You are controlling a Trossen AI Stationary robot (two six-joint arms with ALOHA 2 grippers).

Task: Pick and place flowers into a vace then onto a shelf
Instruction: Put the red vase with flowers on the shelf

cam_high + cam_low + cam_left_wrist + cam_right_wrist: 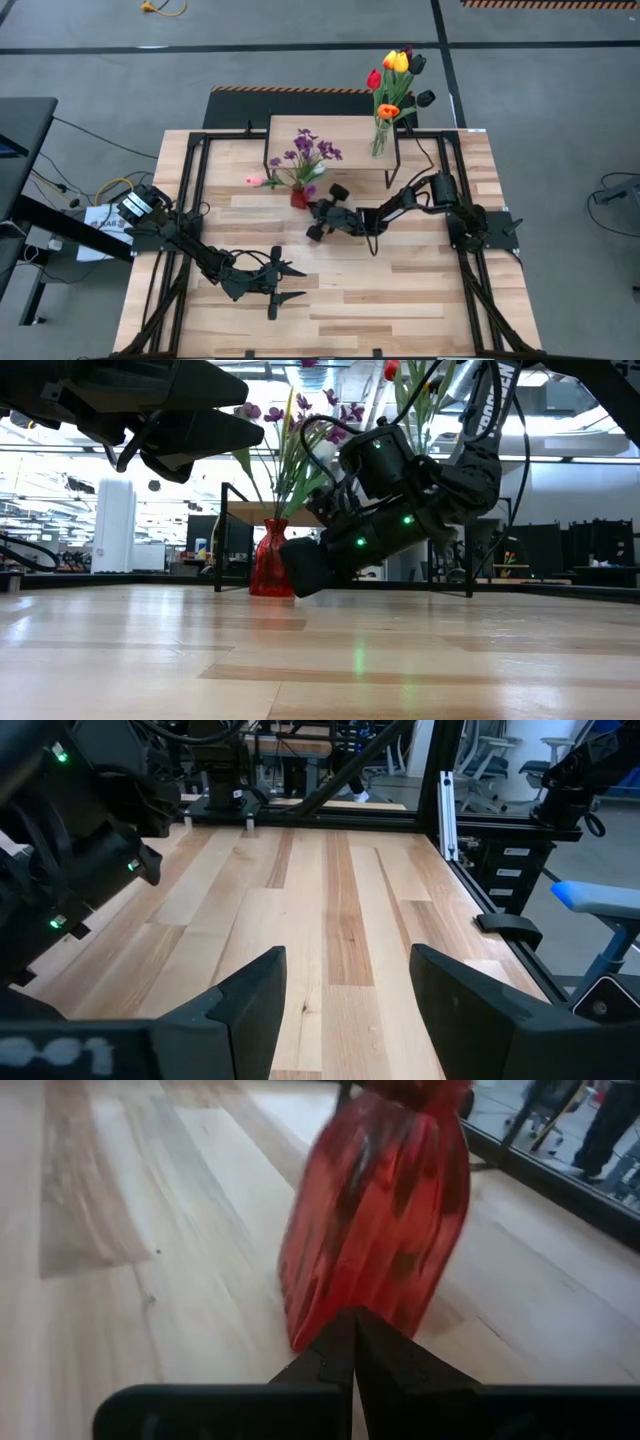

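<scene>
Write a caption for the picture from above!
Right gripper shut beside the red vase of purple flowers; left gripper open, waiting.

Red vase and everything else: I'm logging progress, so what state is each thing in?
Red vase: upright on the table, purple sprigs in it.
Clear vase: on the shelf, holding tulips.
Pink flower: in the red vase.
Right gripper: shut, empty, beside the red vase.
Left gripper: open, empty.

A vase (299,197) of flowers (303,153) stands on the table (400,290) before the shelf (340,130); a second bouquet (396,80) sits on the shelf's right end.
</scene>
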